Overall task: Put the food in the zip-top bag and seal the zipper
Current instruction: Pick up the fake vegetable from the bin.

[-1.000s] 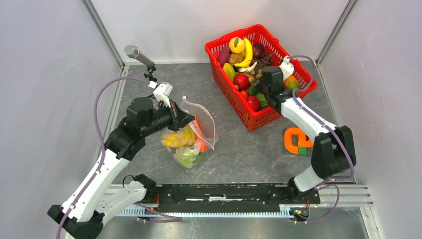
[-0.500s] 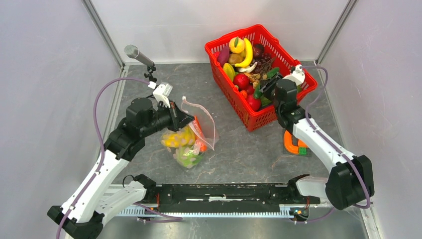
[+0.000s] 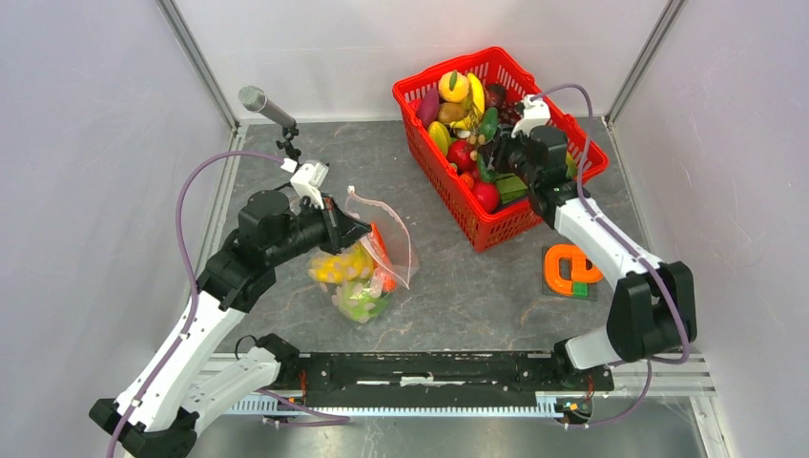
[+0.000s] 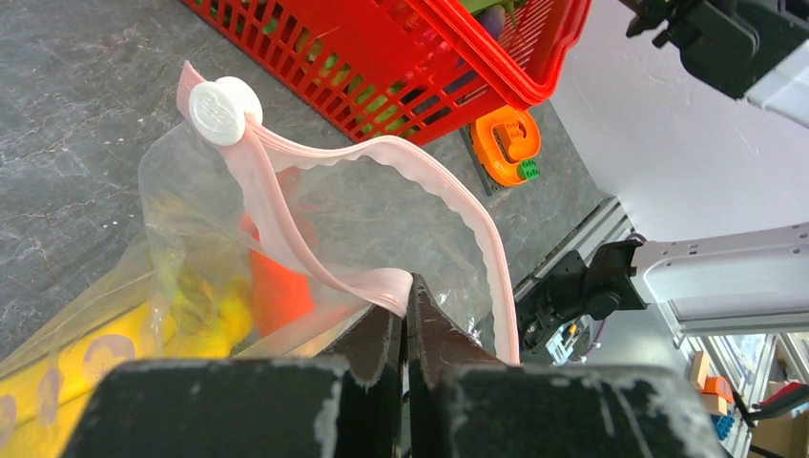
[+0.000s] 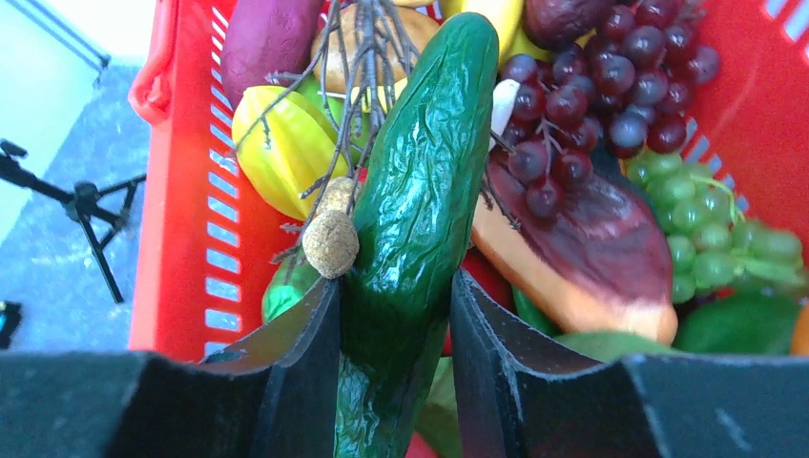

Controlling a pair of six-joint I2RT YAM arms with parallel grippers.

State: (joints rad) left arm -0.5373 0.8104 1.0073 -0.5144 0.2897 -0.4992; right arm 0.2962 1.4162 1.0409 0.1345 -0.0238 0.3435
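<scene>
A red mesh basket (image 3: pixel 506 221) sits at one o'clock on the grey tabletop (image 3: pixel 458 286). An orange plastic toy (image 3: pixel 553 272) lies at four o'clock, and a microphone (image 3: pixel 267 107) stands on a small tripod at eleven.

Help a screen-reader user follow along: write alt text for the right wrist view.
The right gripper holds a glossy green cucumber between its jaws, over a red basket holding purple grapes, a yellow starfruit and more.

Clear dotted zip-top bag (image 3: pixel 396 246), pink zipper (image 4: pixel 382 145) open, food (image 3: pixel 340 266) inside.
</scene>
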